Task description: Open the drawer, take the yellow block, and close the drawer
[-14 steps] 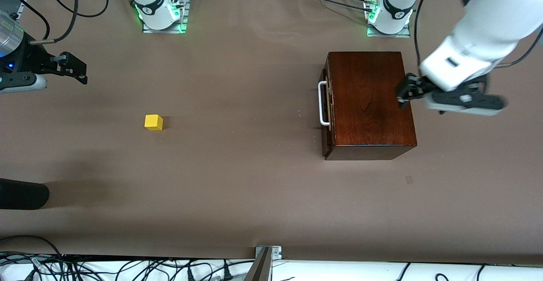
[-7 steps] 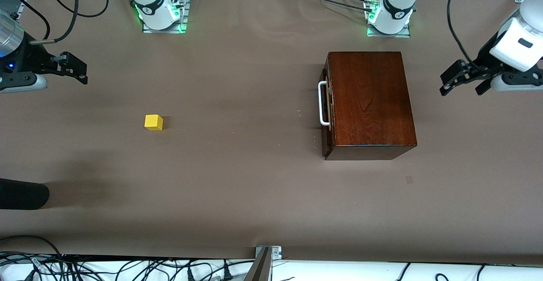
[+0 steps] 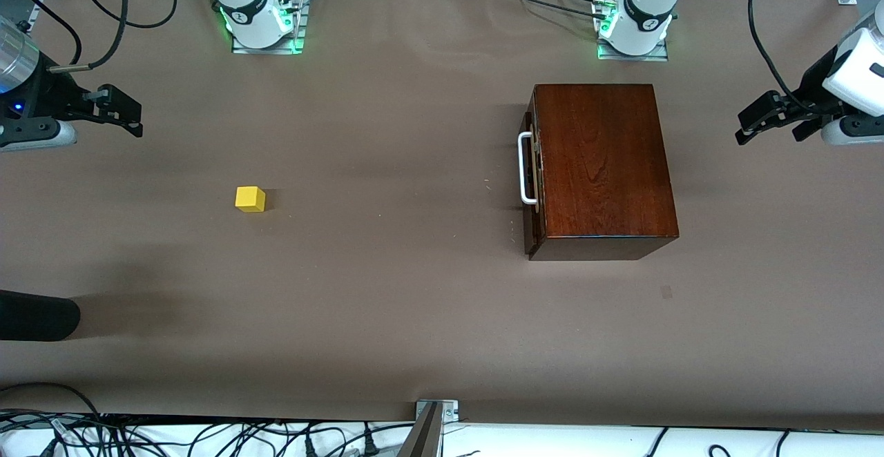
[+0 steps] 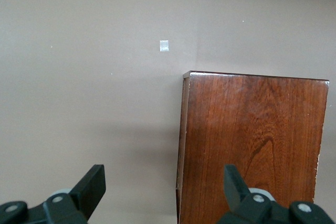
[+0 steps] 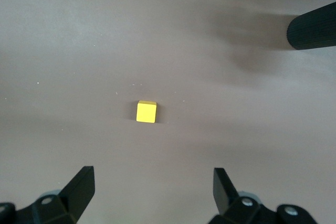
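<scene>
The drawer (image 3: pixel 532 167) sits pushed into the reddish-brown wooden box (image 3: pixel 601 160), and its white bar handle (image 3: pixel 526 169) faces the right arm's end of the table. The yellow block (image 3: pixel 249 199) lies alone on the bare brown table, well away from the box toward the right arm's end. My left gripper (image 3: pixel 770 129) hangs open and empty over the table at the left arm's end, clear of the box (image 4: pixel 252 140). My right gripper (image 3: pixel 138 120) waits open and empty at the right arm's end. Its wrist view shows the block (image 5: pixel 146 112) ahead of the open gripper (image 5: pixel 153 176).
A black cylinder (image 3: pixel 34 315) juts in over the table edge at the right arm's end, nearer the front camera than the block. A small tape square (image 3: pixel 666 292) marks the table near the box. Cables and a metal bracket (image 3: pixel 435 412) line the front edge.
My left arm has drawn back from over the box's top to the left arm's end of the table, gripper open. Box, block and right arm have not moved.
</scene>
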